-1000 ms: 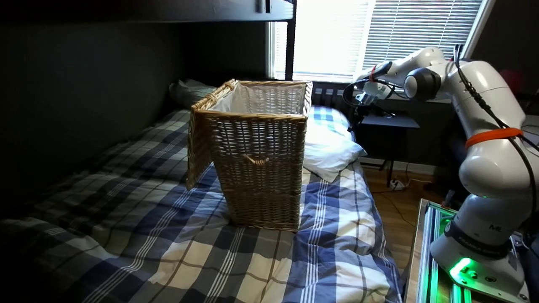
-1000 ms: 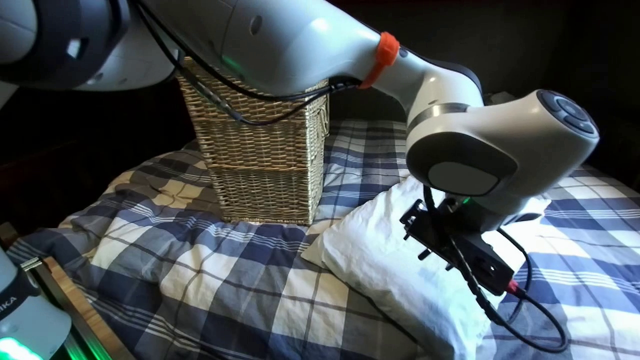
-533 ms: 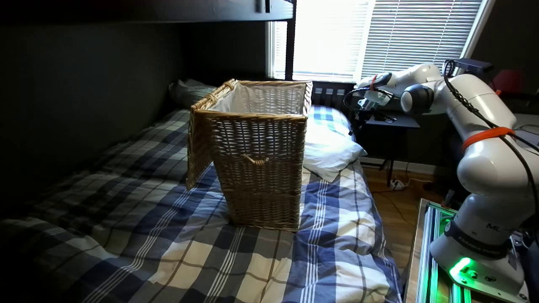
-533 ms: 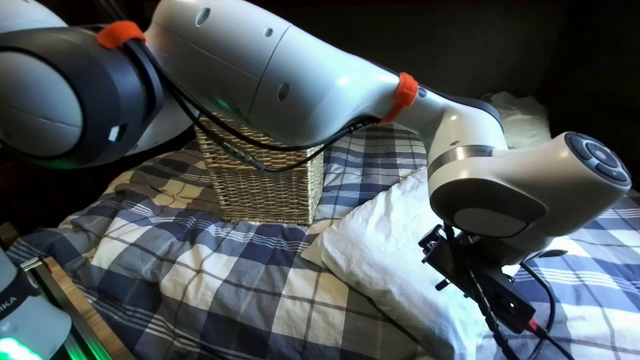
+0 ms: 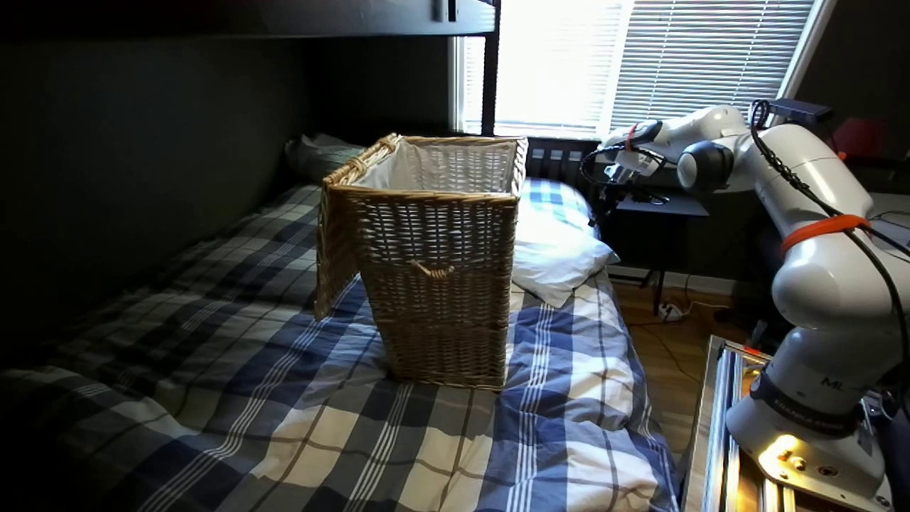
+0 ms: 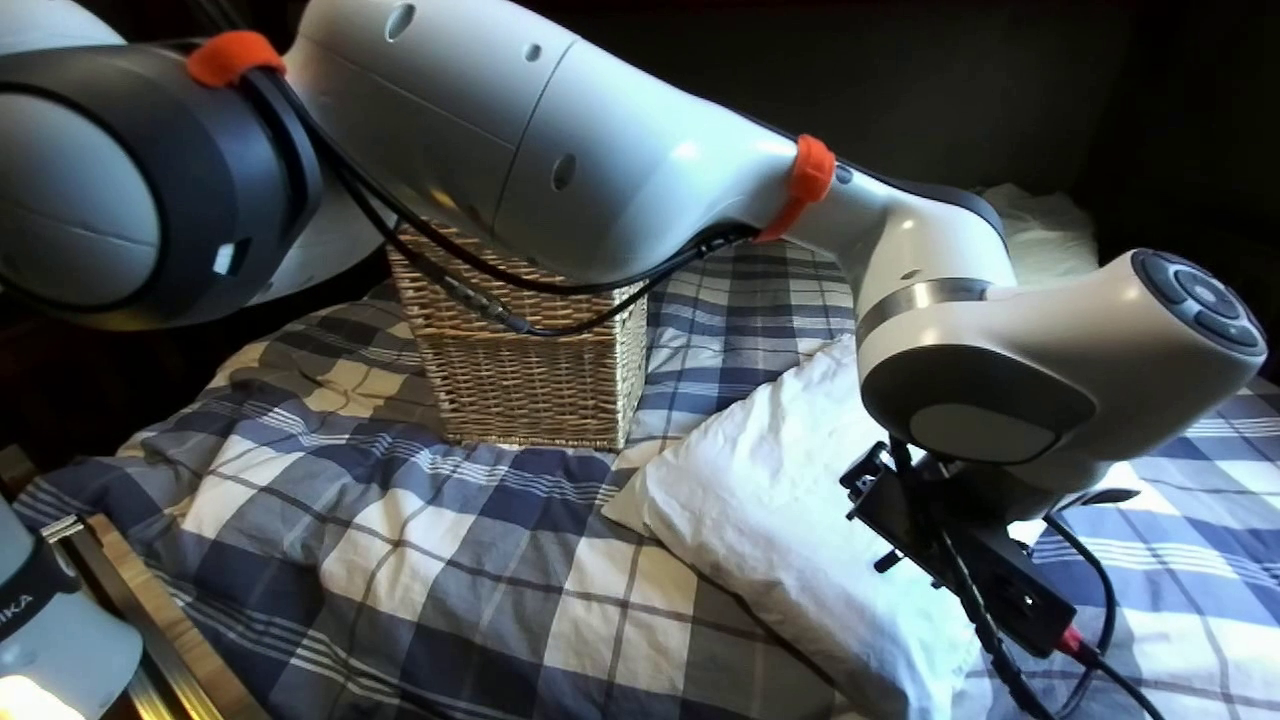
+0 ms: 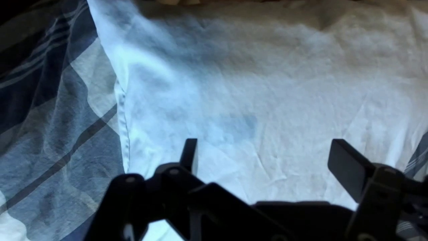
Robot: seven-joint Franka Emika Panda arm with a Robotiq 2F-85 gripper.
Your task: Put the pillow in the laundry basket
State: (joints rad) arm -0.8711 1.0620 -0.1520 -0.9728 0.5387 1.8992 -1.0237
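Black two-fingered tool [image 7: 263, 146], spread and empty, is held above the broad white cloth pillow [image 7: 267, 100], whose stitched edge [image 7: 124, 124] is seen beyond one finger [image 7: 190, 152], crosswise to the gap.

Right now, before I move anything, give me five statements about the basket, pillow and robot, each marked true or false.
1. In the wrist view, the pincer is open, facing the pillow. True.
2. The laundry basket stands upright on the plaid bedcover. True.
3. The pillow is inside the laundry basket. False: it lies on the plaid bedcover, outside.
4. A wicker lid hangs down the laundry basket's side. True.
5. The base light glows green. False: it glows yellow.
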